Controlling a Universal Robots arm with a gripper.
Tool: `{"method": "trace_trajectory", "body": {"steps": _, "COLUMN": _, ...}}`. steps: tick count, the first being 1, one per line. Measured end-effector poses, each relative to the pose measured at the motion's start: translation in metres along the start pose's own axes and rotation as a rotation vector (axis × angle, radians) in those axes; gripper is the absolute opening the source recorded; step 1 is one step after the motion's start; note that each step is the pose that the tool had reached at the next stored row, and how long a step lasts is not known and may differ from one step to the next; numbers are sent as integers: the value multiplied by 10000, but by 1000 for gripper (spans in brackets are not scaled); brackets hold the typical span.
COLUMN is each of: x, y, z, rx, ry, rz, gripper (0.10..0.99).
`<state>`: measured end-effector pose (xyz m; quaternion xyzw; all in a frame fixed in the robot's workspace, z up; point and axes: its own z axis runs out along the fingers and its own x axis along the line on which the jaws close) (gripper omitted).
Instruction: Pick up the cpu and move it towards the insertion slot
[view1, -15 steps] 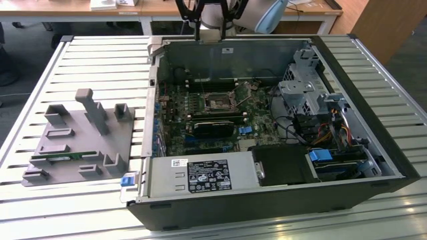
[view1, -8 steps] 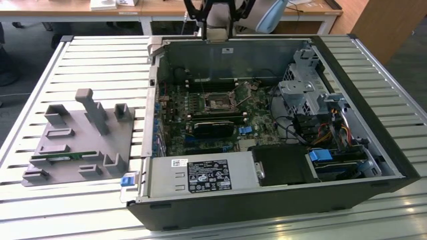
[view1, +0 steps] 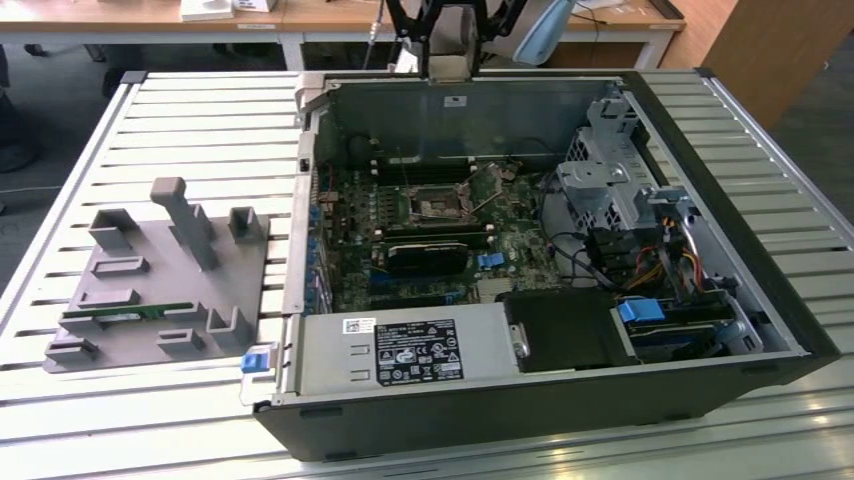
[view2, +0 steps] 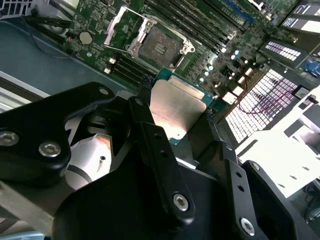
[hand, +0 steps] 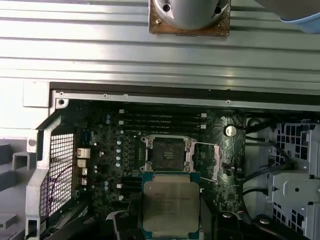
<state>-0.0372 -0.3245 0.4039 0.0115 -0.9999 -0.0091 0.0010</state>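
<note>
My gripper (view2: 176, 106) is shut on the cpu (view2: 175, 107), a flat square chip with a silver top and a green rim; one black finger (view2: 145, 90) presses on each side. In the first wrist view the cpu (hand: 171, 205) hangs above the motherboard, just short of the insertion slot (hand: 167, 155). The insertion slot (view2: 157, 46) is a square socket with a dark centre, and its shiny metal frame is flipped open. In the exterior view my gripper (view1: 447, 45) is high over the far wall of the open computer case, and the insertion slot (view1: 438, 205) lies below inside it.
A long black card (view1: 427, 252) sits just in front of the socket. The metal drive cage (view1: 607, 180) and cables fill the exterior view's right of the case. The power supply (view1: 400, 350) is at the front. A grey fixture (view1: 160, 280) with a green memory stick (view1: 127, 312) stands on the slatted table (view1: 200, 130).
</note>
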Motion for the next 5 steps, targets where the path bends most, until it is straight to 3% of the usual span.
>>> {"method": "trace_trajectory", "body": {"steps": 5, "x": -1, "y": 0, "z": 1, "rx": -2, "ry": -1, "rz": 1, "gripper": 541}}
